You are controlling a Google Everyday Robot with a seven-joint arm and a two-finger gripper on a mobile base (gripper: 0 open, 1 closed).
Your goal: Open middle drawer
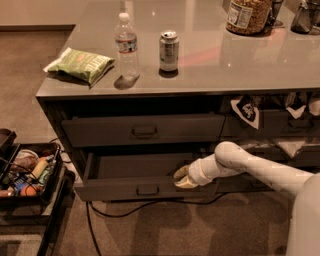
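Note:
The middle drawer (112, 189) is the lower of the two wide dark grey drawers that show. It stands pulled out part way, with its grey inner floor (142, 166) in view and a small rectangular pull handle (147, 190) at the centre of its front. My gripper (182, 178) is at the top edge of this drawer's front, just right of the handle, reaching in from the right on my white arm (250, 167).
A closed drawer (145, 131) sits above. On the counter (210, 75) stand a water bottle (126, 47), a can (169, 50), a green chip bag (80, 64) and a jar (248, 15). A black bin of items (25, 175) stands at left. A cable (125, 210) runs along the floor.

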